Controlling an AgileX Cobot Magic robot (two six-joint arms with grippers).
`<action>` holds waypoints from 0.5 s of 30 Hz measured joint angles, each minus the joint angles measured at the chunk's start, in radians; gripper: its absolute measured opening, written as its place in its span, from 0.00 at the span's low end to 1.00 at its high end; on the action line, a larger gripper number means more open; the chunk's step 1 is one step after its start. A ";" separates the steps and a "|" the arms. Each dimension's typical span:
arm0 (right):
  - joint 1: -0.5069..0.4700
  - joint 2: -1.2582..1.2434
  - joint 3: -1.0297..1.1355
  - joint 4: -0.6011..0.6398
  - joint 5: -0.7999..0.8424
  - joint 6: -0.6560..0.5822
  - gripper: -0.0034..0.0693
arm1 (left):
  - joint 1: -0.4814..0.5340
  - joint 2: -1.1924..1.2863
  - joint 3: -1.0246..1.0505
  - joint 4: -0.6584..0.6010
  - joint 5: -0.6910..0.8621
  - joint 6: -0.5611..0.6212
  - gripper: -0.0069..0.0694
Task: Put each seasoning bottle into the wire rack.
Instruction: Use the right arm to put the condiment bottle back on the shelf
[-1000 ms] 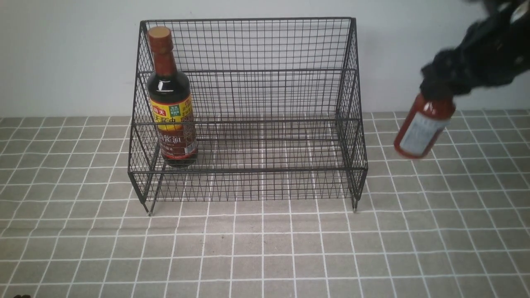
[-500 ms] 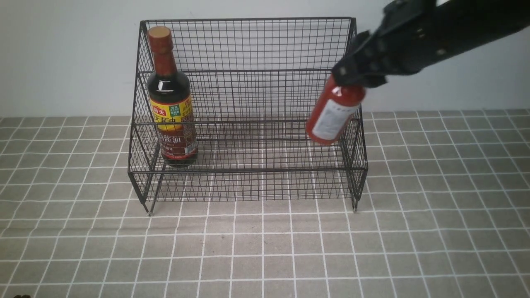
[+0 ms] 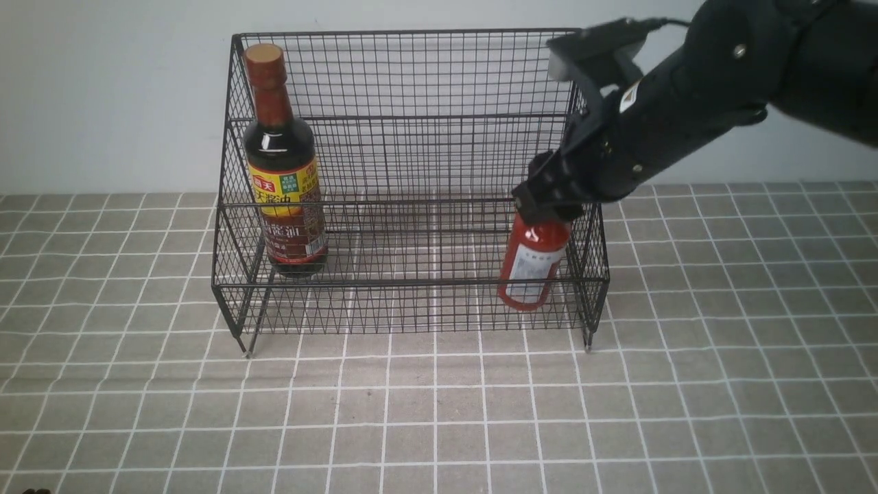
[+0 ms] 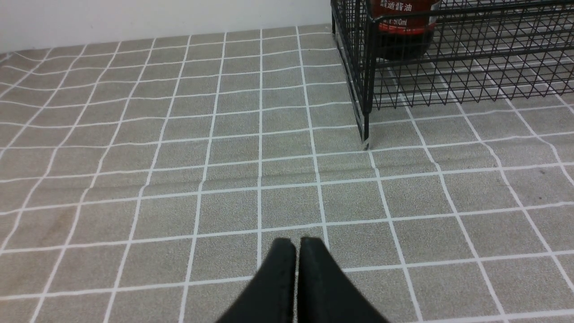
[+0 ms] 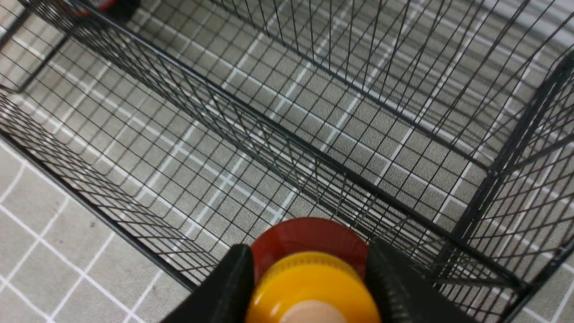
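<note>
The black wire rack (image 3: 411, 82) stands on the tiled cloth by the wall. A tall dark soy sauce bottle (image 3: 282, 171) with a brown cap stands upright at the rack's left end; its base (image 4: 403, 31) shows in the left wrist view. My right gripper (image 3: 549, 206) is shut on the shoulder of the red sauce bottle (image 3: 531, 264), which hangs slightly tilted inside the rack's right front corner. From the right wrist I see its yellow cap (image 5: 309, 291) between my fingers (image 5: 224, 287), over the rack's mesh (image 5: 278, 134). My left gripper (image 4: 297, 244) is shut and empty above the cloth, left of the rack.
A grey cloth with a white grid (image 3: 439, 412) covers the table. A pale wall (image 3: 103, 89) rises right behind the rack. The rack's front foot (image 4: 365, 141) stands ahead of my left gripper.
My right arm has carried the red sauce bottle leftward from beside the rack, over its right side, and lowered it into the right front corner. The left gripper and soy sauce bottle have not moved.
</note>
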 joint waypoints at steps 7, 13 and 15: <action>0.000 0.028 0.000 -0.018 -0.002 0.000 0.53 | 0.000 0.000 0.000 0.000 0.000 0.000 0.08; 0.000 0.020 -0.001 -0.018 -0.002 0.000 0.69 | 0.000 0.000 0.000 0.000 0.000 0.000 0.08; 0.000 0.011 -0.002 -0.018 0.000 0.000 0.70 | 0.000 0.000 0.000 0.000 0.000 0.000 0.08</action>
